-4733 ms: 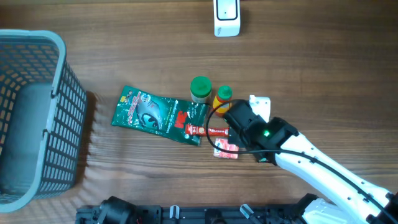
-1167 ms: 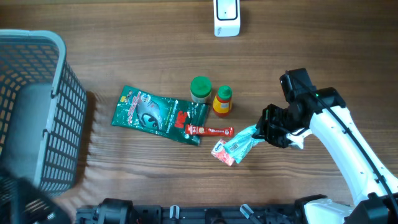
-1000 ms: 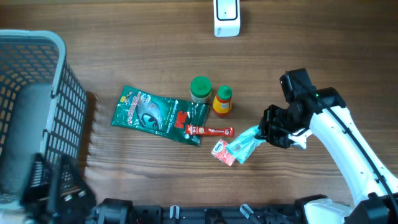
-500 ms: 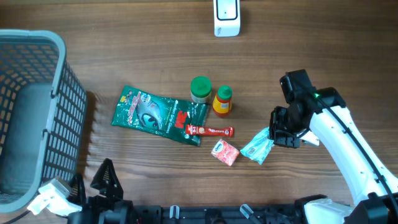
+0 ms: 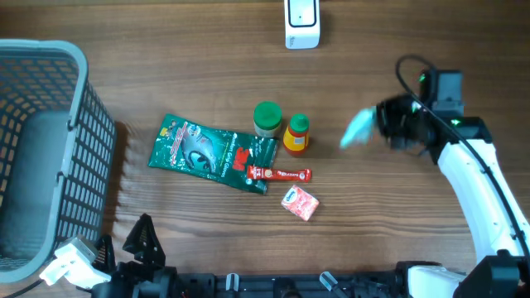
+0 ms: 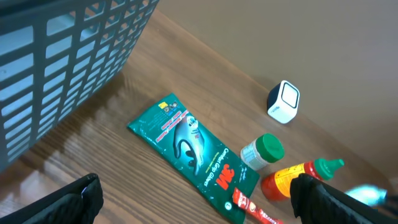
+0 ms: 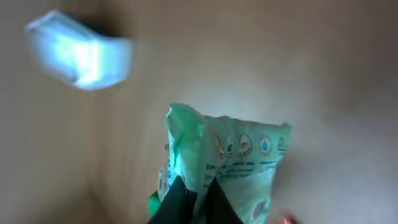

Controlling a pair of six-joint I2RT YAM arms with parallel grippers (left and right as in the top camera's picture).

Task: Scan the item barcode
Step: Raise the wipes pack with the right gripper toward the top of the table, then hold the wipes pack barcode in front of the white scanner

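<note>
From above, my right claw (image 5: 379,124) is clamped shut on the pale teal plastic packet (image 5: 358,128), held clear above the wooden tabletop (image 5: 182,74) on the right side; the packet is smeared with blur. Far from me sits the white box-shaped scanner (image 5: 302,21). Mid-table lie a flat green foil pouch (image 5: 207,153), a green-lidded small jar (image 5: 267,118), an orange bottle with a green cap (image 5: 296,134) just beside it, a thin red sachet stick (image 5: 279,174) and a small pink-red packet (image 5: 300,202). A grey-blue plastic lattice basket (image 5: 50,58) fills the left edge. My left claw (image 5: 124,247) hangs at the near left edge, jaws spread wide and holding nothing.

Through my left wrist camera, the left claw (image 6: 196,186) gapes open — the basket (image 6: 62,50) is far left, the pouch (image 6: 193,149) in the middle, then the jar (image 6: 264,151), the bottle (image 6: 298,177) and the scanner (image 6: 284,101) beyond. The teal packet (image 6: 367,194) is a blur at the right edge.

Through my right wrist camera, the right claw (image 7: 198,199) pinches the packet (image 7: 230,155) by its near edge, small printed icons facing the lens. A pale blurred shape (image 7: 81,56) sits upper left — I cannot tell what it is.
</note>
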